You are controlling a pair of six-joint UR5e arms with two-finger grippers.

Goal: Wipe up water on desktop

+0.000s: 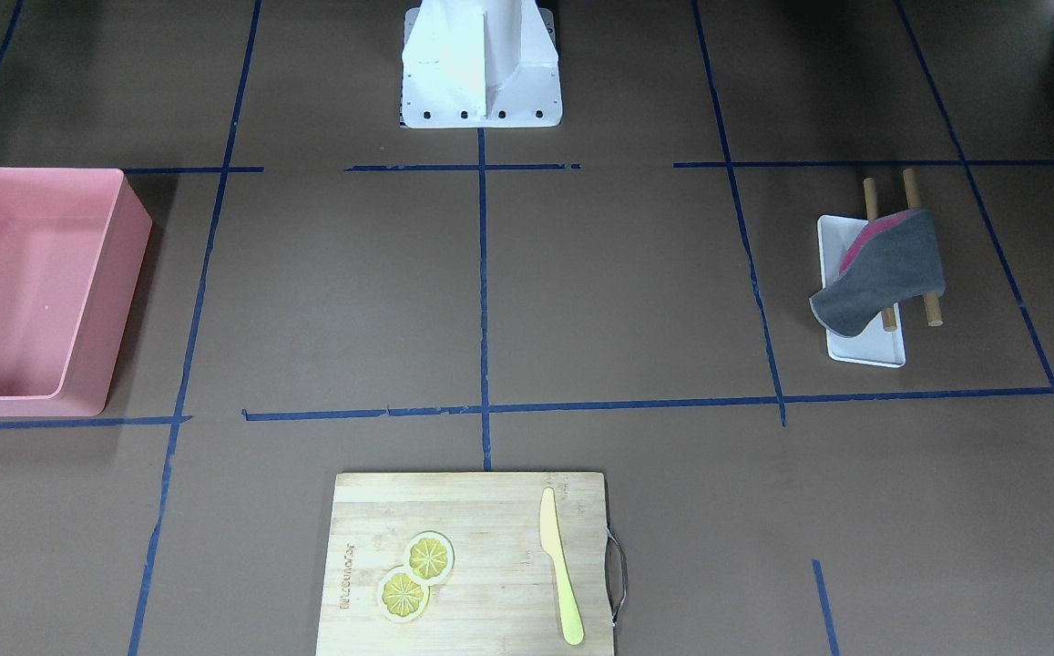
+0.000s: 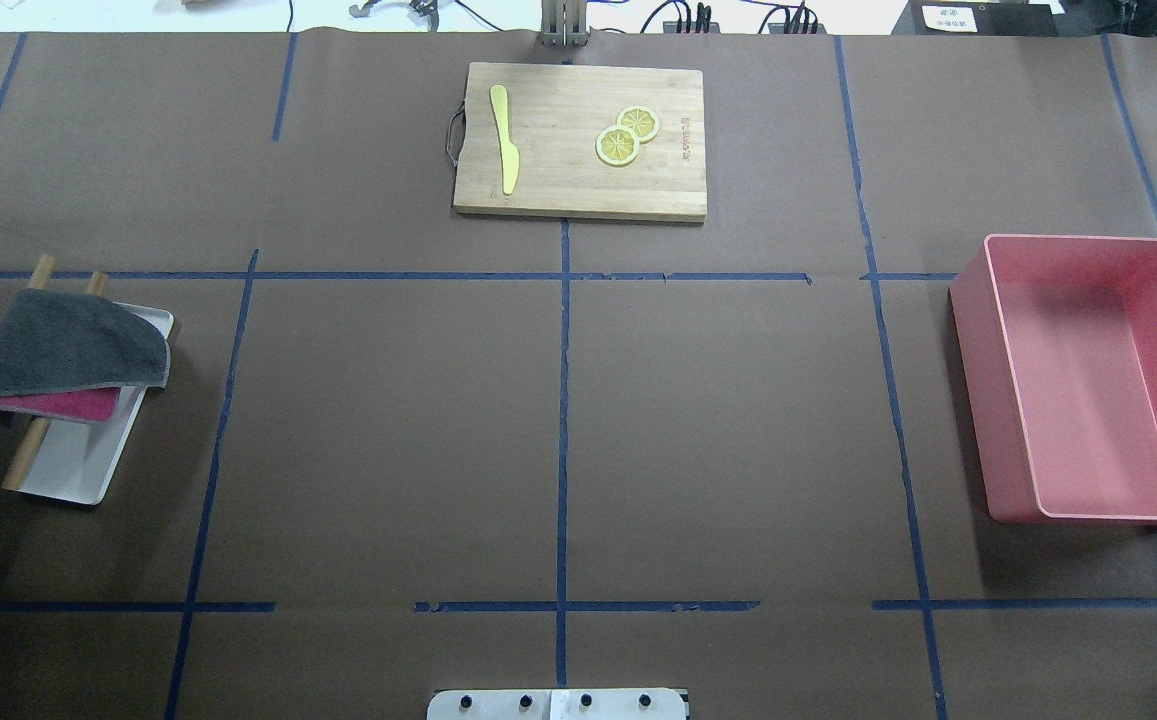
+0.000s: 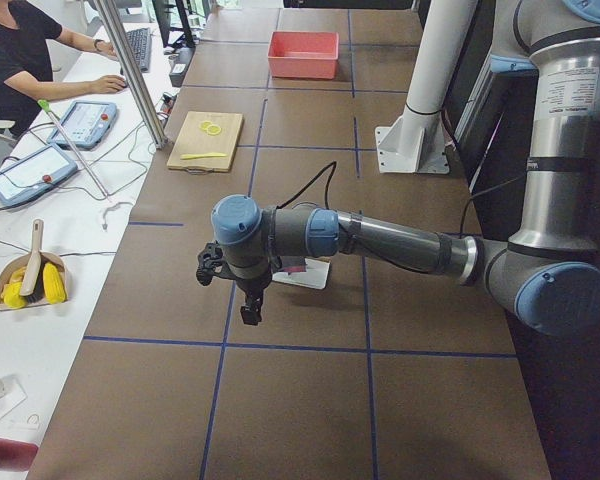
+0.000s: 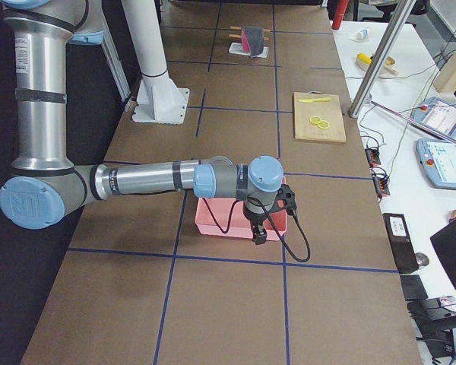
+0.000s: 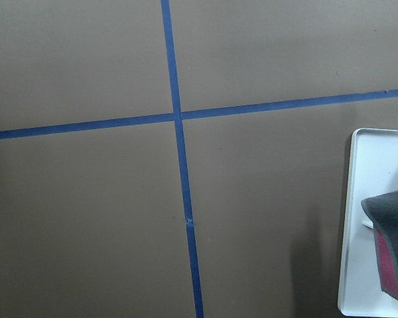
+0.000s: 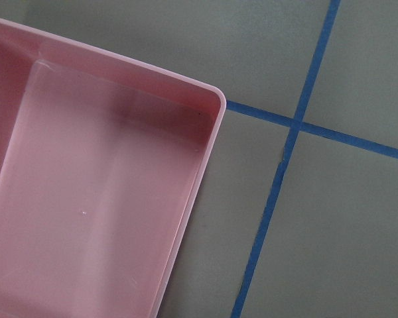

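Opening step, judging by the layout: no wiping begun. Desktop (image 2: 388,430) fills the overhead view, no water spot visible. Grey cloth (image 2: 68,345) hangs over white tray (image 2: 68,470), mid-left edge. Left gripper (image 3: 250,308) and right gripper (image 4: 259,234) hover; cannot tell if open or closed. Next move likely calls for the left arm to grasp the cloth.

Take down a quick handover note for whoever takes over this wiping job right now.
Left gripper: hangs over the desktop beside the white tray; jaws' state unclear.
Right gripper: above the pink bin's corner; jaws' state unclear.
Grey cloth: draped on two wooden rods across the tray, not grasped.
Done: nothing visible; no water shows on the desktop.
Left: pick up the cloth, find the wet spot, wipe.
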